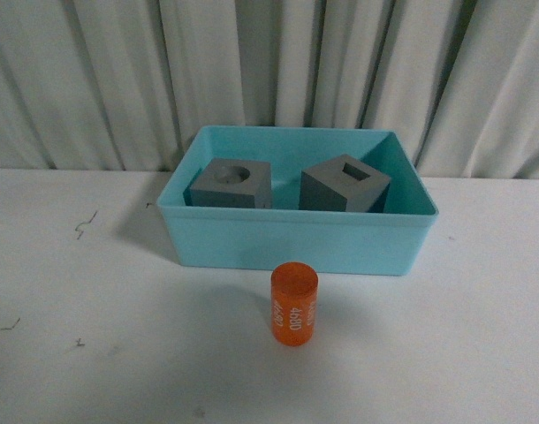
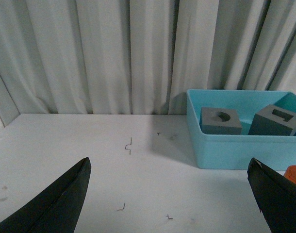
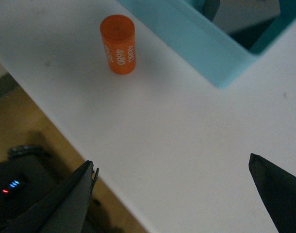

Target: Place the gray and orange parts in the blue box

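Turquoise plastic fills the middle of the front view: the blue box (image 1: 296, 240) sits on the white tabletop (image 1: 84, 353) with a pleated pale curtain (image 1: 93, 79) behind it. Two gray parts rest inside the box. The gray cube with the round recess (image 1: 231, 184) lies toward the 9 o'clock side, and the gray cube with the rectangular slot (image 1: 345, 184) lies toward the 3 o'clock side, turned at an angle. The two cubes are apart from each other. The orange cylinder (image 1: 294, 303) stands upright on the tabletop at 6 o'clock from the box, just outside its near wall, with white digits on its side.

In the left wrist view, the left end effector (image 2: 168, 167) is spread wide and holds nothing, and bare tabletop lies between its dark fingers (image 2: 60, 204). Beyond it the box holds both cubes, and a sliver of the orange cylinder shows at the edge of the picture, beside one finger.

In the right wrist view, the right end effector (image 3: 171, 162) is also spread wide and empty, hanging above the edge of the tabletop. The orange cylinder stands well clear of it, near the outer wall of the box. Part of a gray cube shows inside the box, though which one cannot be told. Below the tabletop's edge sits a dark device (image 3: 12, 187) with small lights.
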Robot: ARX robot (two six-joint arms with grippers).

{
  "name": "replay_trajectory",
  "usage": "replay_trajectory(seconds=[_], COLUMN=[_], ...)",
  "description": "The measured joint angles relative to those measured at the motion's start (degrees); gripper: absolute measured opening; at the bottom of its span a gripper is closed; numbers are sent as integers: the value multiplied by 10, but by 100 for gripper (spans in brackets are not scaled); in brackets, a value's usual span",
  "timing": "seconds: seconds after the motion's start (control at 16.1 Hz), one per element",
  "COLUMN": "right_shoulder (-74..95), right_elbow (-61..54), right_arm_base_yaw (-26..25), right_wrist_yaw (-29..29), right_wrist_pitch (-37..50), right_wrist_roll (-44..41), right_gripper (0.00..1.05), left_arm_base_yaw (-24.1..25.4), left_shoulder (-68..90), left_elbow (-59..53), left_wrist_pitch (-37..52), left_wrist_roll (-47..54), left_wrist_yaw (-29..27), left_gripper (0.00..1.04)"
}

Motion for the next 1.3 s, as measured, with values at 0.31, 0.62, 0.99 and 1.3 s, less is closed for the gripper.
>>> replay_trajectory(seconds=[0.31,0.62,0.99,1.3], right_shoulder=[213,306,360,385], right_elbow=[85,139,173,193], right_arm_base_yaw=[122,194,221,227], right_wrist_yaw=[39,60,96,99], right_wrist_pitch=[105,162,193,202], right_wrist_roll=[-22,47,63,77], right_gripper=[98,98,98,98], left_arm_base_yaw=[0,0,0,0], left_shoulder=[0,0,0,0], left_elbow=[0,0,0,0], left_wrist_pitch=[0,0,0,0], left_wrist_roll=[0,0,0,0], left_wrist_yaw=[0,0,0,0], left_gripper=[98,98,98,98])
